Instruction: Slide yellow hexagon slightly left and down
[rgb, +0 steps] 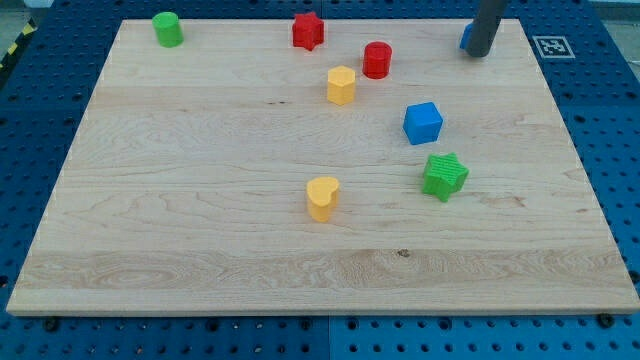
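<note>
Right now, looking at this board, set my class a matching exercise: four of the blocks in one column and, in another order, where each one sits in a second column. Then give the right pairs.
Blocks
1. green cylinder
2. yellow hexagon
3. green star
4. yellow heart

Places
A. near the board's middle, the block closest to the view's bottom
B. just left of the red cylinder
C. top left corner of the board
D. just below the blue cube

Pairs: 1-C, 2-B, 3-D, 4-A
</note>
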